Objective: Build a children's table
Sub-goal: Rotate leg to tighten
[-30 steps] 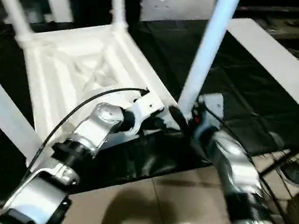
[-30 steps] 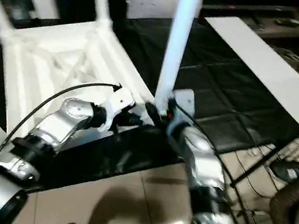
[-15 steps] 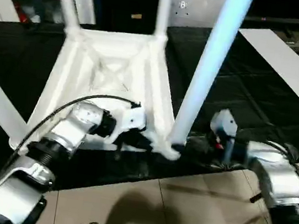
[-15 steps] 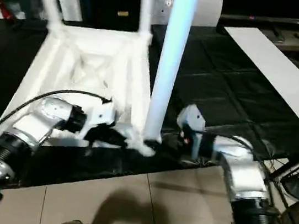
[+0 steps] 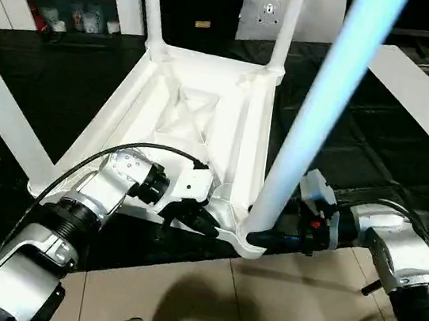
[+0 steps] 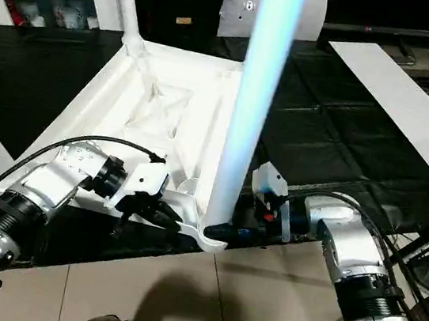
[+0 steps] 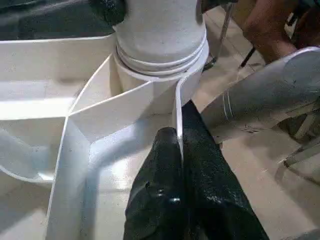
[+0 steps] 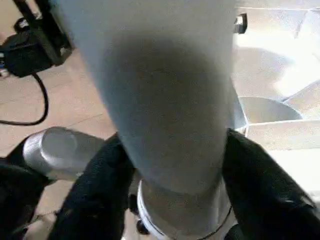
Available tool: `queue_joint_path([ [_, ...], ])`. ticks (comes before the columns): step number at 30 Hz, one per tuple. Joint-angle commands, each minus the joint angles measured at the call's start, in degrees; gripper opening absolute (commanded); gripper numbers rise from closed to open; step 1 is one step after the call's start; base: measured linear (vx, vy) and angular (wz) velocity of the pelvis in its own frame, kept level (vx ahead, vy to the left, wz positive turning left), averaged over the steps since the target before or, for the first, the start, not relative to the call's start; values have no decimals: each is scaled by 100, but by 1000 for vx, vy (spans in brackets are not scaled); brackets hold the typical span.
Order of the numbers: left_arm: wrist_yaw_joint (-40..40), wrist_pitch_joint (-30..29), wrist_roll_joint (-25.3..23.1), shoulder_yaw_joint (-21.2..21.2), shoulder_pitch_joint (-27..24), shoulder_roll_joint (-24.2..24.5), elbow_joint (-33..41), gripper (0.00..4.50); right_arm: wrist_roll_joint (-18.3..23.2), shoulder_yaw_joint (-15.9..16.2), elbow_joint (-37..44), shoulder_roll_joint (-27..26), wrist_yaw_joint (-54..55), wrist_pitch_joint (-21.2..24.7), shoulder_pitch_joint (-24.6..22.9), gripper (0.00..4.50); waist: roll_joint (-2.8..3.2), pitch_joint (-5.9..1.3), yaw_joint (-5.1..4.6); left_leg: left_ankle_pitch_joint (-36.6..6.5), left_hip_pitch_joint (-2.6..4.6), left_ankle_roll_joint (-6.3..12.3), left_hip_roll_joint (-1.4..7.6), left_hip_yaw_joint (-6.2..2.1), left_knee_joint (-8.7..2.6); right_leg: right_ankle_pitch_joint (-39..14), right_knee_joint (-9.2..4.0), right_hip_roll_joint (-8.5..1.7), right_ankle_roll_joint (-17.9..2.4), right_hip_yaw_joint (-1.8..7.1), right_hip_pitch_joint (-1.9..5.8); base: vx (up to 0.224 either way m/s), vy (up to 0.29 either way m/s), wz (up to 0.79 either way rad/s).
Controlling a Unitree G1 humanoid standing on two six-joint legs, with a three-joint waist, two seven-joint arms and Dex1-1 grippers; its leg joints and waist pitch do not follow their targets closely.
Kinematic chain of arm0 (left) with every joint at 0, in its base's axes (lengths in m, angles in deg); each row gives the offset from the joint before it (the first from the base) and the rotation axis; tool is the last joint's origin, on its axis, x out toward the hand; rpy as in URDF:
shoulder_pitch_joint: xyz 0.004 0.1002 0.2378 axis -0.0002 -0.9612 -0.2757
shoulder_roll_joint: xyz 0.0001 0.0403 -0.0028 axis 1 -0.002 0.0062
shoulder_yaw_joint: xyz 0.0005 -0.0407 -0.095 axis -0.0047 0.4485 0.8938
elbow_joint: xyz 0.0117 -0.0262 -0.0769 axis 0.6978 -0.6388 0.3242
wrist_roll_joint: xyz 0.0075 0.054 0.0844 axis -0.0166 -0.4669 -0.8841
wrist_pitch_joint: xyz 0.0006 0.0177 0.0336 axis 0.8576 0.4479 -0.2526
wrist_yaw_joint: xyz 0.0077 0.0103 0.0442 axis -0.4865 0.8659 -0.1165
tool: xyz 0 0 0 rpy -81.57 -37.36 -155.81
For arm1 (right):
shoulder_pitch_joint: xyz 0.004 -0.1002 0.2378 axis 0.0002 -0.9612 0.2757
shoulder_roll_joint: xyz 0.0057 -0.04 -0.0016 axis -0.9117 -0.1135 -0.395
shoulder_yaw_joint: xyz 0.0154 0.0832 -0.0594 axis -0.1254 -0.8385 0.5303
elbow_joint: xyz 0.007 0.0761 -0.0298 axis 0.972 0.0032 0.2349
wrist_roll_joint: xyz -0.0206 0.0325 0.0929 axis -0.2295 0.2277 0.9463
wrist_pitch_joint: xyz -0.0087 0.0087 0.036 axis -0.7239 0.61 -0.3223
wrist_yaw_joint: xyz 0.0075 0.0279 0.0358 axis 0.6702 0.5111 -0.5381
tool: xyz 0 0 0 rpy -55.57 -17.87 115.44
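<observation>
Risk here is the near leg [image 5: 316, 119] cross-threading — my right end effector [image 5: 264, 236] hugs its base at the upside-down tabletop [image 5: 196, 118] corner, left end effector [image 7: 184, 165] pinching the rim rib. Any slip, it tilts.

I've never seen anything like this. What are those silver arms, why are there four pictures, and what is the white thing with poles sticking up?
The silver arms belong to a humanoid robot; each ends in two black jaws. Two pictures come from cameras in its head, looking down over the arms. The other two come from cameras on its wrists, looking along the jaws.

The white thing is a children's table lying upside down on a black mat: its ribbed tabletop faces up, with legs standing in the corners. The left gripper, jaws shut, pinches the tabletop's rim beside the nearest corner socket. The right gripper has its jaws around the base of the nearest leg.
</observation>
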Motion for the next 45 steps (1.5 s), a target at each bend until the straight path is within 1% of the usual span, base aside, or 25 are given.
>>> queue_joint_path([
  [1,102,150,3,-66,108,-6,106,0,46,71,-20,50,-224,23,70,234,-74,-479,-38,-1369,140,438,327,-69,-416,-2152,-396,-353,-1164,281,280,0,0,0],
  [5,74,109,21,-26,108,-6,112,0,103,81,-40,14,-295,104,102,209,-81,-488,-36,-1355,138,427,331,-73,-419,-2155,-390,-351,-1158,276,280,0,0,0],
  [11,-22,-89,112,80,90,-75,95,0,318,46,154,-96,-269,441,-28,202,-58,-490,-32,-1374,140,407,333,-75,-425,-2144,-390,-345,-1162,274,281,0,0,0],
  [15,-362,-429,213,257,119,-238,125,0,499,-96,423,-280,132,784,-195,202,-64,-490,-26,-1337,138,402,331,-74,-427,-2123,-395,-351,-1171,277,287,0,0,0],
  [17,-745,-530,130,331,165,-330,72,0,448,-201,523,-485,673,867,-256,202,-69,-466,-51,-1502,141,315,316,-87,-435,-2462,-428,-352,-1064,263,269,0,0,0],
  [18,-934,-621,101,373,180,-380,65,0,359,-234,547,-607,1018,930,-272,202,-36,-469,-66,-1577,145,271,315,-103,-436,-2538,-423,-358,-1052,256,276,0,0,0],
  [19,-1101,-737,89,417,196,-431,64,0,264,-258,559,-723,1347,1012,-276,202,-63,-446,-110,-1701,138,206,294,-105,-444,-2757,-465,-346,-954,243,266,0,0,0],
  [21,-1508,-963,33,503,248,-559,62,0,3,-312,527,-1013,2113,1092,-261,202,-75,-430,-197,-1867,156,83,266,-125,-440,-3128,-507,-348,-812,220,249,0,0,0],
  [22,-1700,-1063,19,544,267,-628,71,0,-75,-344,504,-1146,2403,1115,-246,202,-34,-435,-256,-1970,140,39,245,-156,-432,-3388,-535,-364,-681,182,278,0,0,0],
  [23,-1932,-1186,4,592,290,-711,82,0,-166,-383,477,-1306,2751,1145,-226,202,-45,-432,-292,-1991,124,1,251,-163,-434,-3447,-539,-363,-624,179,276,0,0,0],
  [25,-2454,-1505,-24,700,332,-965,148,0,-382,-588,340,-1792,3799,1315,-97,201,-56,-419,-453,-2214,122,-19,216,-192,-412,-3698,-607,-350,-493,115,248,0,0,0],
  [26,-2479,-1523,-27,706,334,-979,153,0,-390,-600,337,-1818,3855,1326,-90,201,-66,-413,-542,-2285,89,-22,203,-209,-404,-3787,-621,-346,-440,82,256,0,0,0],
  [28,-2860,-1732,-70,777,364,-1171,194,0,-512,-741,277,-2169,4623,1416,4,201,-49,-442,-633,-2356,107,-11,191,-225,-380,-3840,-660,-349,-371,48,249,0,0,0],
  [29,-3158,-1813,-102,820,396,-1321,186,0,-570,-871,164,-2454,5216,1422,107,201,-19,-442,-709,-2361,95,-23,197,-244,-386,-3727,-649,-351,-433,35,240,0,0,0],
  [30,-3282,-1845,-119,842,409,-1384,180,0,-584,-928,113,-2570,5448,1427,153,201,-25,-447,-751,-2369,72,-19,194,-251,-392,-3683,-654,-343,-427,15,259,0,0,0],
  [31,-3401,-1881,-140,870,420,-1448,178,0,-582,-989,63,-2676,5647,1441,200,201,-2,-457,-796,-2430,77,9,195,-259,-392,-3620,-669,-350,-415,-9,273,0,0,0],
  [32,-3626,-1916,-165,927,444,-1564,161,0,-552,-1122,-61,-2842,5971,1417,305,201,16,-472,-849,-2408,65,50,212,-270,-400,-3390,-653,-361,-493,-9,288,0,0,0],
  [33,-3831,-1947,-182,960,461,-1675,164,0,-517,-1257,-169,-3001,6237,1290,404,201,19,-476,-857,-2387,49,58,221,-279,-406,-3260,-643,-362,-532,-12,300,0,0,0],
  [35,-4025,-1954,-176,982,471,-1800,183,0,-546,-1325,-233,-3142,6405,1049,483,256,2,-494,-901,-2388,76,121,217,-246,-402,-2860,-628,-356,-725,21,270,0,0,0],
  [36,-4045,-1953,-183,970,465,-1821,202,0,-563,-1305,-214,-3176,6354,968,481,256,2,-499,-911,-2328,67,148,216,-238,-402,-2732,-612,-359,-785,39,277,0,0,0],
  [38,-3999,-1859,-290,864,420,-1775,247,0,-677,-1114,-33,-3145,6132,949,340,275,-9,-536,-889,-1841,4,333,224,-216,-409,-2043,-513,-355,-1019,96,346,0,0,0],
  [39,-3971,-1844,-307,841,405,-1757,260,0,-694,-1095,-2,-3128,6124,957,304,299,-14,-542,-878,-1722,7,389,220,-199,-400,-1896,-505,-351,-1072,107,346,0,0,0],
  [41,-3888,-1902,-293,832,345,-1699,343,0,-727,-1107,102,-3028,6120,922,168,308,-26,-552,-824,-1347,5,567,219,-168,-373,-1584,-462,-362,-1204,127,370,0,0,0],
  [43,-3797,-1900,-295,812,321,-1616,375,0,-700,-1058,216,-2852,5889,794,65,317,-28,-560,-782,-1194,-4,644,211,-158,-363,-1575,-454,-358,-1202,118,396,0,0,0],
  [45,-3682,-1827,-294,785,304,-1527,380,0,-708,-1033,272,-2659,5691,727,-1,349,-24,-555,-733,-1090,-8,674,221,-156,-357,-1587,-449,-357,-1172,121,396,0,0,0],
])
